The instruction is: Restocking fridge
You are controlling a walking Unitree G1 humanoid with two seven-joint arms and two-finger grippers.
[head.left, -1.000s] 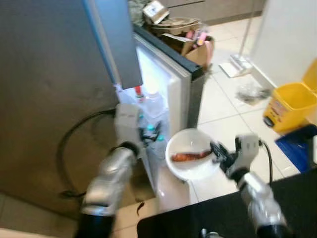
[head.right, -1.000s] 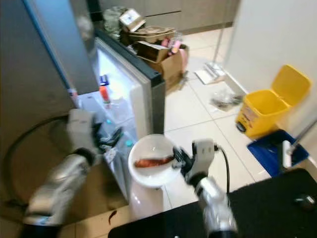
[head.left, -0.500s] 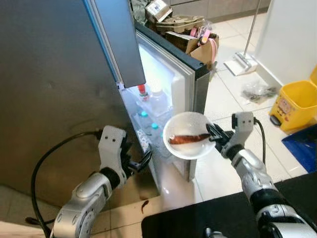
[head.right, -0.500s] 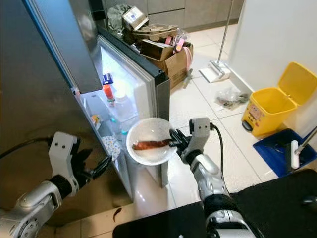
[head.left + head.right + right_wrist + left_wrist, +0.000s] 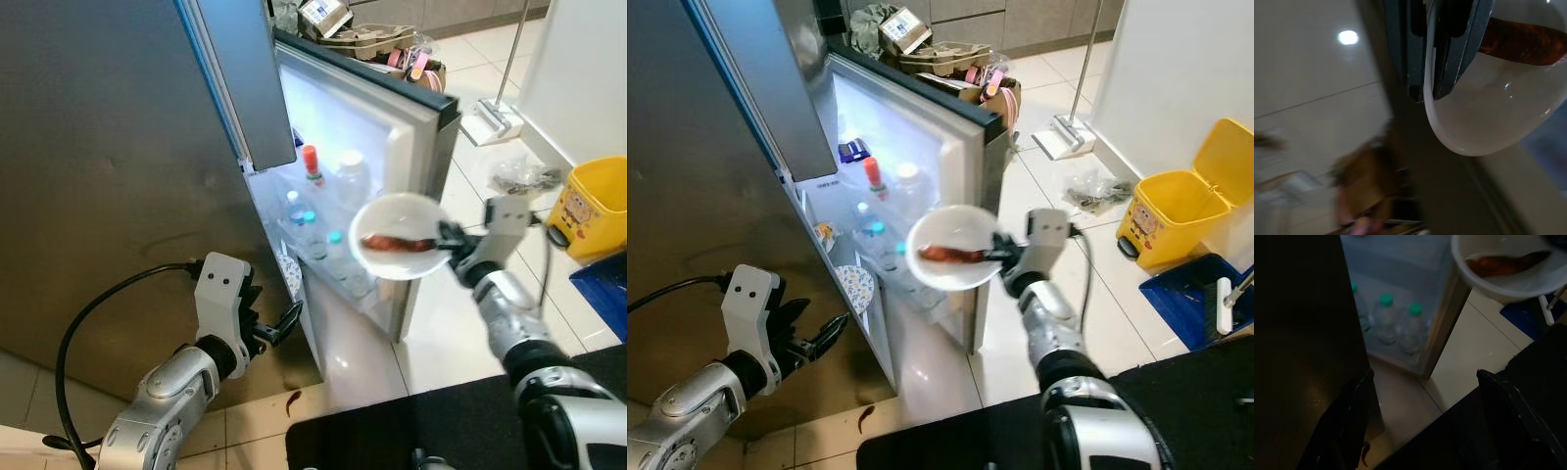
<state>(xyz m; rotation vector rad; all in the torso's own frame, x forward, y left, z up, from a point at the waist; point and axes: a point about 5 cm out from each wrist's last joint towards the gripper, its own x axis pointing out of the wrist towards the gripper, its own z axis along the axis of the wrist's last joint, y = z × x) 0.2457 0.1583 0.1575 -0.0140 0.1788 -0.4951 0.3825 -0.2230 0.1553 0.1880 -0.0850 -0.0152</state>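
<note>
A white bowl [image 5: 400, 223] holding a reddish-brown piece of food [image 5: 394, 243] hangs in front of the open, lit fridge [image 5: 333, 117]. My right gripper [image 5: 449, 239] is shut on the bowl's rim on the side away from the fridge. In the right wrist view its fingers [image 5: 1418, 54] pinch the bowl [image 5: 1488, 117] edge. Bottles with teal caps [image 5: 312, 233] and a red-capped bottle [image 5: 311, 163] stand on the fridge shelves. My left gripper [image 5: 277, 327] is open and holds nothing, low beside the grey fridge door [image 5: 118, 176]. The left wrist view shows bottles [image 5: 1386, 316].
Cardboard boxes [image 5: 377, 39] are piled behind the fridge. A yellow bin [image 5: 591, 208] and a blue item [image 5: 603, 292] stand at right on the tiled floor. A mop [image 5: 498, 110] leans by the white wall. A black cable [image 5: 73, 338] loops at left.
The left gripper has left the fridge shelves and dropped low beside the door. The right gripper has lifted the bowl. The camera has shifted and the fridge opening shows wider.
</note>
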